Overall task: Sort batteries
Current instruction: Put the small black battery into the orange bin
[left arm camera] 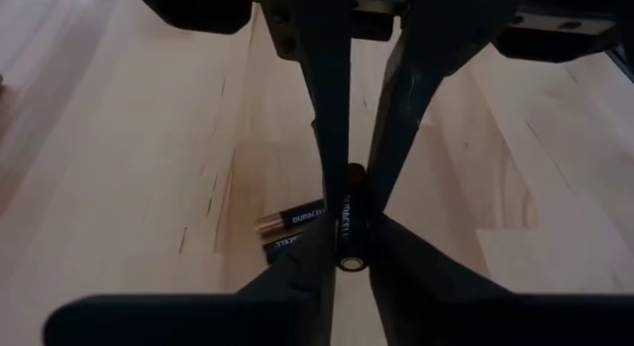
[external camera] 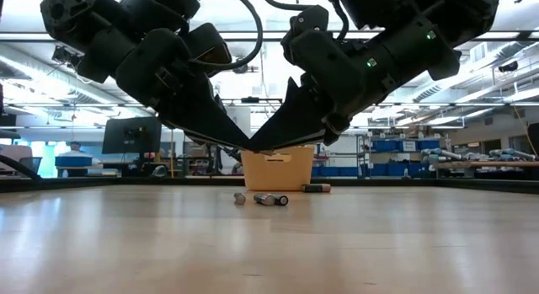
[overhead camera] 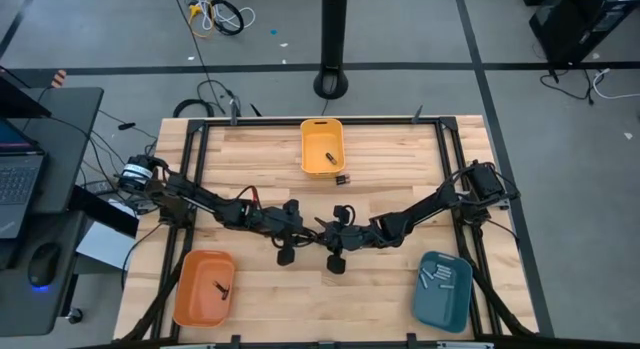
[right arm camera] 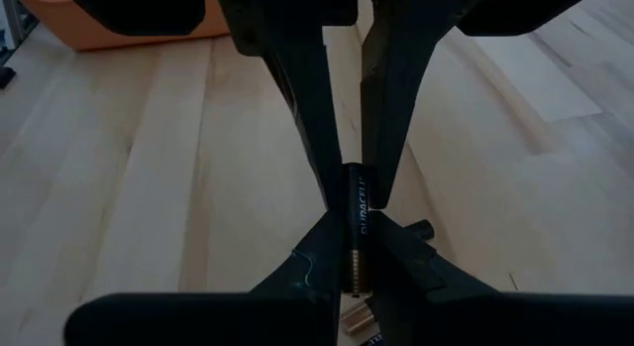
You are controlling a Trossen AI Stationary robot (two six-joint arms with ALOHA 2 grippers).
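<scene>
Two grippers meet at the centre of the high view — the left gripper [overhead camera: 312,229] and the right gripper [overhead camera: 330,232] tip to tip between the yellow bin [overhead camera: 322,147] at top centre, the orange bin [overhead camera: 204,287] at lower left and the teal bin [overhead camera: 443,290] at lower right, each holding at least one battery too small to type. Low view: loose batteries [external camera: 269,199] lie mid-frame under the fingertips. Both wrist views show one black battery [left arm camera: 348,222] clamped between both grippers' fingers — light, rigid, slick, best pinched mid-barrel; its far end stays hidden.
</scene>
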